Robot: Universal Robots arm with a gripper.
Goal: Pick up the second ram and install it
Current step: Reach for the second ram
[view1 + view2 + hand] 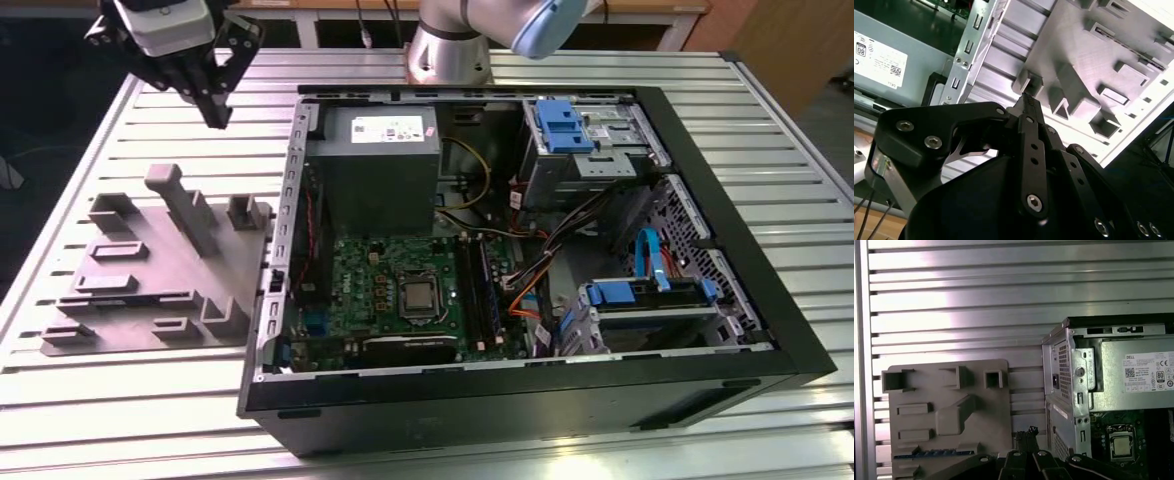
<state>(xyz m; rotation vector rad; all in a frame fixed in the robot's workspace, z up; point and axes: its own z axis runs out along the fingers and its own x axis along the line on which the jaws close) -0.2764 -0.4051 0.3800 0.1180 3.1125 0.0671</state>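
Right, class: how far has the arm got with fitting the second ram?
Done: nothing yet. The ram lies in the grey fixture, a thin blue edge in the first wrist view. In hand: nothing; the claw hangs shut and empty above the table, near the fixture, outside the case. Left: the whole job, both picking the ram up and seating it on the motherboard.

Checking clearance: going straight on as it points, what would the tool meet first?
Likely the grey fixture, at its corner nearest the computer case; the tool hangs above it, depth unclear.
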